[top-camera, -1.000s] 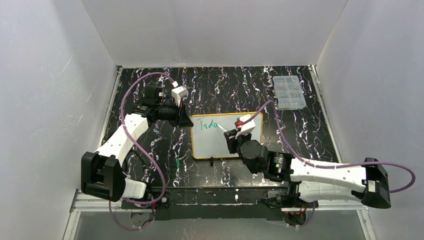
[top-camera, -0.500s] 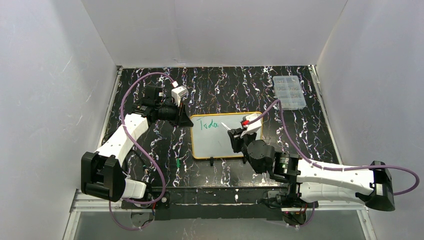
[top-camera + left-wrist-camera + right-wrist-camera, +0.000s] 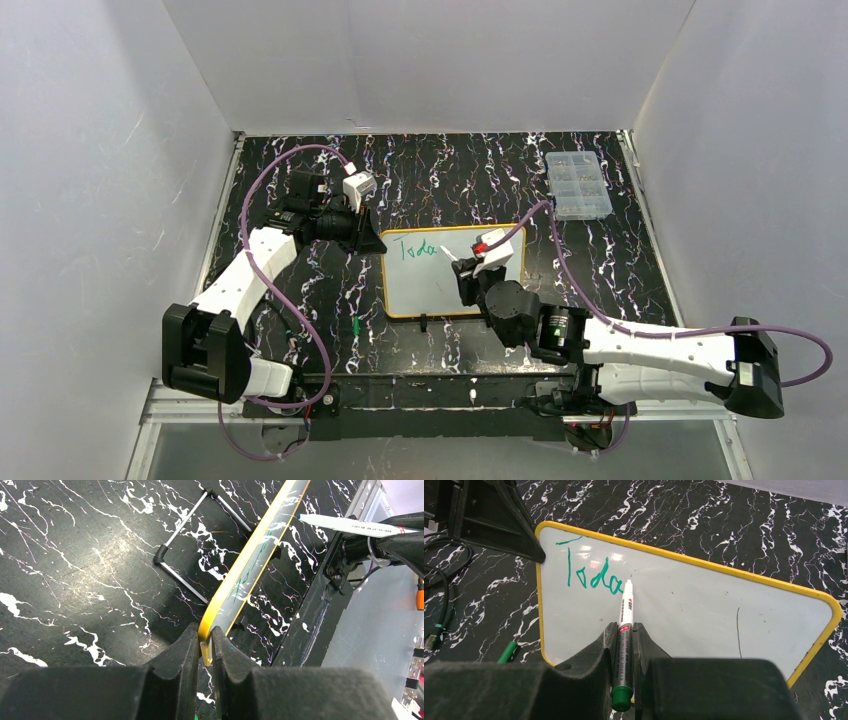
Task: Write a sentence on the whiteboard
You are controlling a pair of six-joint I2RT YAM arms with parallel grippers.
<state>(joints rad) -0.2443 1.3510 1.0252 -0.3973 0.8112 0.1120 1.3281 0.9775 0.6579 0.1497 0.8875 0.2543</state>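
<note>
Nearest the bases, the right gripper (image 3: pixel 625 630) pinches a marker (image 3: pixel 626 605) low on its barrel, tip pointing forward. The tip sits just right of the green "Toda" (image 3: pixel 589 577) on the whiteboard (image 3: pixel 704 605); whether it touches the surface cannot be told. The board lies mid-table, with a green cap (image 3: pixel 507 651) on the table (image 3: pixel 724 525) near its near-left corner. At the far-left corner the left gripper (image 3: pixel 205 639) is pressed together on the yellow frame (image 3: pixel 240 575), steadying it. Far back on the right, a clear box (image 3: pixel 578 185) stands well apart.

The sentence looks barely begun, so many strokes remain. The hold on the board is a thin pinch at one corner, so a hard sideways stroke could swing the board about that point or pull the frame free, skewing the letters. Too much pressure could also push the marker back or twist it between the fingers; too little would leave broken lines. The right wrist passing low over fresh ink could smear it
</note>
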